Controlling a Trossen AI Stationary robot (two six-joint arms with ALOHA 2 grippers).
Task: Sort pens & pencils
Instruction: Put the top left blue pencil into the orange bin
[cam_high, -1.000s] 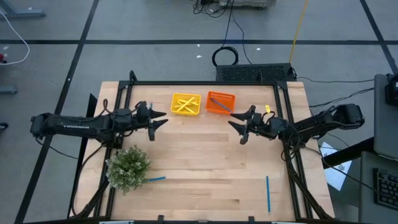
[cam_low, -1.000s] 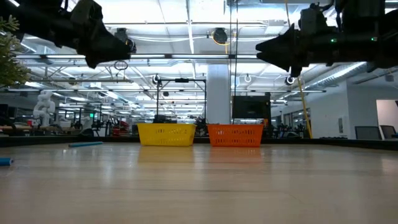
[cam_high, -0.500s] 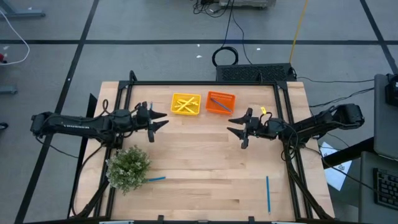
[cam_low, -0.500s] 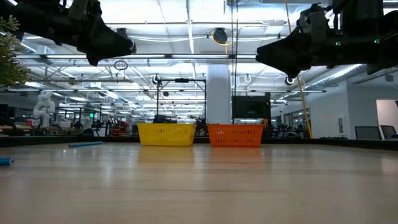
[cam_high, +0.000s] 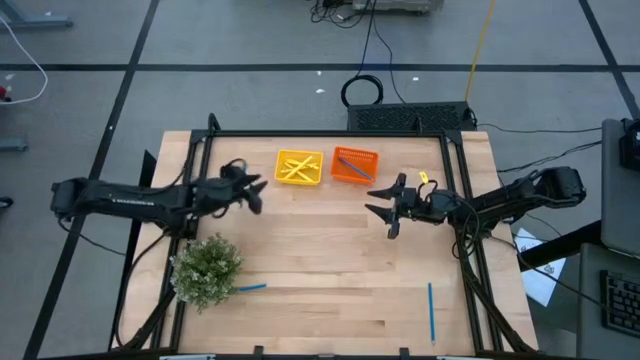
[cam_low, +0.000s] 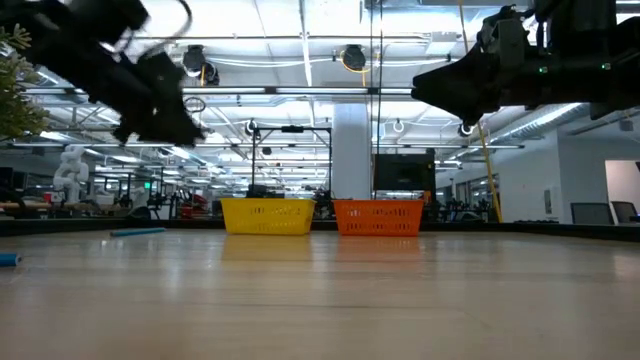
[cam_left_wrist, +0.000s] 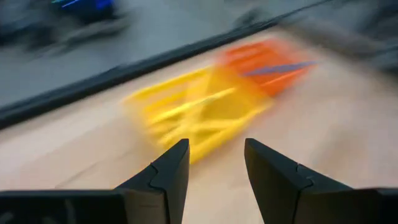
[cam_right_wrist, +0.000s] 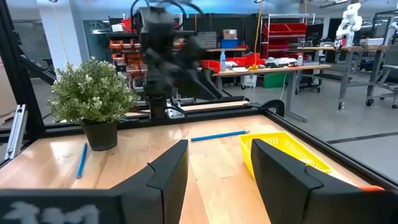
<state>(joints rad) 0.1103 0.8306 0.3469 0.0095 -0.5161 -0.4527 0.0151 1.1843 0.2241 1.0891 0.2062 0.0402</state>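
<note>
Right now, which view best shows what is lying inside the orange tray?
The high view: looking straight down, it shows one bluish pen lying slantwise in the orange tray. The left wrist view catches the same pen, but smeared by motion. The low view shows only the tray's side wall, and the right wrist view only an orange corner.

Motion-blurred yellow tray and orange tray, contents indistinct.

- The left arm stretches in from the left edge of the overhead picture, and the left gripper sits left of centre, raised, fingers parted and holding nothing.
- The right arm enters from the right edge; the right gripper hangs right of centre, fingers spread, holding nothing.
</note>
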